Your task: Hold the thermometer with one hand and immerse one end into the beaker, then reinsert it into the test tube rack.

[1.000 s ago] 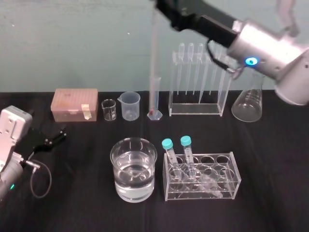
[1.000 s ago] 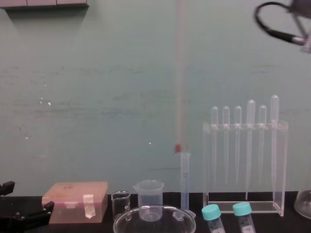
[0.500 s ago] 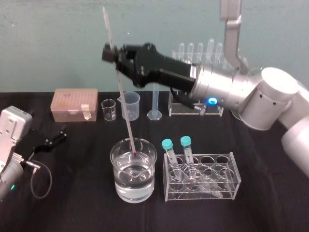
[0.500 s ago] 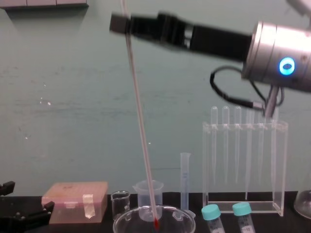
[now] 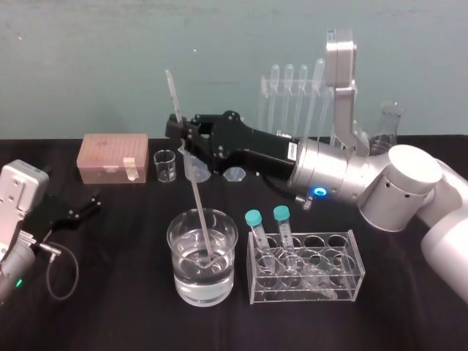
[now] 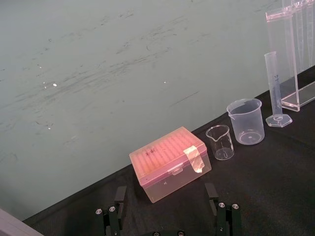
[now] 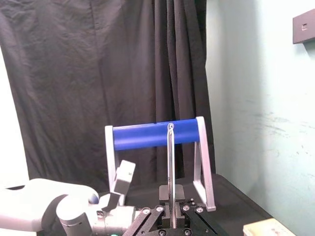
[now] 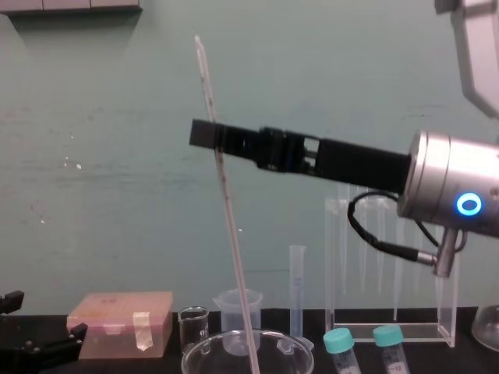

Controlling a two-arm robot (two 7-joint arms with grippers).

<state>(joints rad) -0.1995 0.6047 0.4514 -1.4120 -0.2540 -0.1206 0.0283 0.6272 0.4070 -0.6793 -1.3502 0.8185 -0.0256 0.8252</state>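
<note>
My right gripper (image 5: 178, 130) is shut on the thermometer (image 5: 194, 190), a long thin whitish rod, gripping it about a third of the way down from its top. The rod slants down into the wide glass beaker (image 5: 183, 278) at the table's front centre, its lower end dipping into the water. In the chest view the thermometer (image 8: 226, 210) runs through the gripper (image 8: 204, 134) down past the beaker's rim (image 8: 292, 343). The tall clear test tube rack (image 5: 296, 91) with pipettes stands at the back, behind the right arm. My left gripper (image 5: 82, 209) is held open above the table at the far left.
Along the back stand a pink tip box (image 5: 113, 157), a tiny glass beaker (image 5: 164, 167), a frosted plastic beaker (image 5: 197, 167) and a conical flask (image 5: 390, 121). A low rack (image 5: 303, 267) with two teal-capped tubes sits just right of the beaker.
My right gripper has come down and left from in front of the graduated cylinder with the thermometer. Its tip has sunk from above the water into it.
</note>
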